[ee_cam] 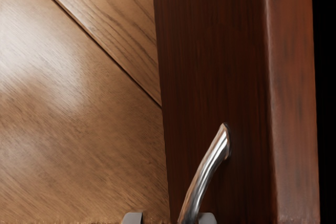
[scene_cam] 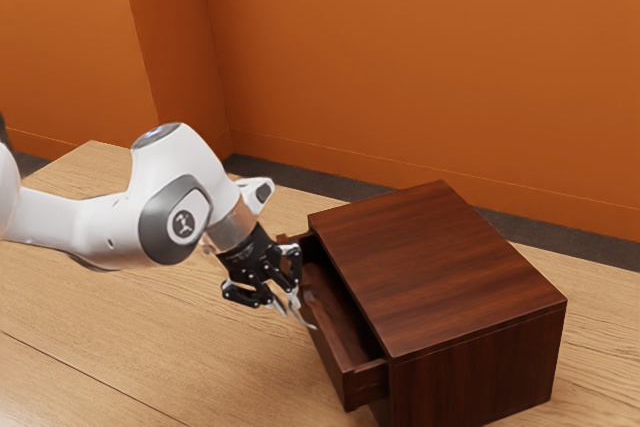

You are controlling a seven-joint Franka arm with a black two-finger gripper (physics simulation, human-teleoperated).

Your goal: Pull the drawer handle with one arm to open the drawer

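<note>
Drawer [scene_cam: 345,332] sits partly out of cabinet [scene_cam: 430,257] on surface [scene_cam: 120,347], gripper [scene_cam: 285,302] at handle [ee_cam: 210,166], clamped or merely hooked I cannot tell; pull step in hand, next needs a straight draw away from cabinet front.

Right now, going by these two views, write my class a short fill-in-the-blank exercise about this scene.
The drawer of the dark cabinet is partly ___.
The gripper is at the drawer's metal ___.
The walls behind the cabinet are coloured ___.
Missing words: open; handle; orange.
</note>
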